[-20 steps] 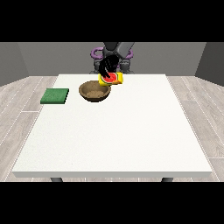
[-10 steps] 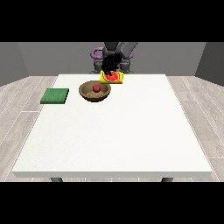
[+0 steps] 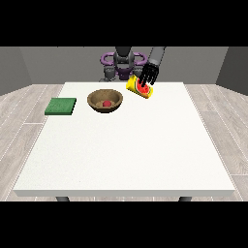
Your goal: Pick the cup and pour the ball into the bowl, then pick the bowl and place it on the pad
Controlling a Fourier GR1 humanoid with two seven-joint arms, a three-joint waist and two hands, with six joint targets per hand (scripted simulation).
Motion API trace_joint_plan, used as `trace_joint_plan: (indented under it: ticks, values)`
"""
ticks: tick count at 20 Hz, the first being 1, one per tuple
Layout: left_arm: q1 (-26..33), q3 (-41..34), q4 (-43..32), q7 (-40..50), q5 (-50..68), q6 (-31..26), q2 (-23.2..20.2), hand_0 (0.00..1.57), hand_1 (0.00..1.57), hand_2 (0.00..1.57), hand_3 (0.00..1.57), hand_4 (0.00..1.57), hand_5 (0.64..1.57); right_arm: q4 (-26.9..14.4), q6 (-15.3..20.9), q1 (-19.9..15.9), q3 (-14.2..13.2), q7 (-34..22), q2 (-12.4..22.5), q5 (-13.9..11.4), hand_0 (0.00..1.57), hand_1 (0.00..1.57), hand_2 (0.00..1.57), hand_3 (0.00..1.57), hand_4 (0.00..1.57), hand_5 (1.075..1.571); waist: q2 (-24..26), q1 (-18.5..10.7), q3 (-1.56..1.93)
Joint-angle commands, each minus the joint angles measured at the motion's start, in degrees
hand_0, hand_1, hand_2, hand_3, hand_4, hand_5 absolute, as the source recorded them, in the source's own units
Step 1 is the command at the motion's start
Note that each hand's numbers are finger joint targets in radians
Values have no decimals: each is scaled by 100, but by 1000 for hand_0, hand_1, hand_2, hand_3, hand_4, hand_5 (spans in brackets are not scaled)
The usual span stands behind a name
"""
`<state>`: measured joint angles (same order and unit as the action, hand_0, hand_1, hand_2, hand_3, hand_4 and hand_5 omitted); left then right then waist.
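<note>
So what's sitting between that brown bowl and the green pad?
Nothing: in the front view only bare white table shows between the bowl and the pad.

The counter (image 3: 126,145) is plain white with a faint speckle, and on it the pad (image 3: 61,106) is a flat dark green, the bowl (image 3: 105,101) is a brown, wood-like tone with a lighter inside, and the ball (image 3: 105,103) in it is red. The cup (image 3: 141,88) is bright yellow with a red patch on its side, and the robot hand (image 3: 148,76) over it is black, on a dark grey forearm. The robot's torso (image 3: 123,60) is grey with purple rings at the shoulders, the floor (image 3: 24,111) shows pale grey-beige planks, and the wall (image 3: 29,65) is dull grey.
</note>
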<state>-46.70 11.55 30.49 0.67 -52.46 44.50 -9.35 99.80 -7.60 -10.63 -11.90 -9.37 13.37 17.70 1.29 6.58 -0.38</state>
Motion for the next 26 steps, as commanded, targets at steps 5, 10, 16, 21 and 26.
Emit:
trace_joint_plan:
  ticks: [5,10,16,21,26]
  values:
    - [1351,-1281,1261,-2662,2601,-170,-93,1543,1543,1571,1571,1478,1461,829,182,33,71,-169,-49,-5,0,0,0,0,429,1566,-542,-197,-29]
    - [1037,-2018,1929,-2718,4513,-1842,908,1374,1374,1571,1568,861,1564,683,376,121,157,-125,-265,-146,0,0,0,0,461,1566,-549,-439,-104]
    - [1138,-2935,2169,-3782,6179,-4143,278,173,173,0,0,202,1566,1101,882,80,421,-122,-575,-601,0,0,0,0,512,1563,-1185,-863,-7]
    - [697,-3309,1683,-3594,6649,-5379,-740,0,0,0,0,0,1551,1350,1290,-187,948,-168,-849,-1226,0,0,0,0,498,1567,-1718,-820,29]
    - [285,-3414,1599,-3058,6683,-5782,-1694,0,0,0,0,0,1531,636,1316,-214,938,82,-981,-1289,0,0,0,0,476,1569,-1892,-861,39]
